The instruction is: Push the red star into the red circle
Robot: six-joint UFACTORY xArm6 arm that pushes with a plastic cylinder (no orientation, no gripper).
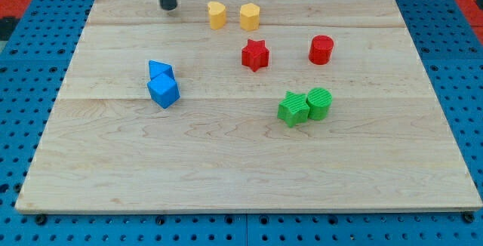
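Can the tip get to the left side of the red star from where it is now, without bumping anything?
Probably yes. My tip sits near the view's top, left of the yellow blocks. The board between it and the red star's left side looks bare; the blue blocks lie lower left, off that path.

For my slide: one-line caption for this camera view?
My tip at wooden board's top-left; red star block sits left of red circle block.

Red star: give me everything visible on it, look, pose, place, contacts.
The red star is a small solid block of uniform matte red, with a star-shaped top face and short upright sides. It sits flat on the wooden board, upper middle of the view, touching nothing. The red circle stands apart to the view's right, and my tip is well off to the upper left.
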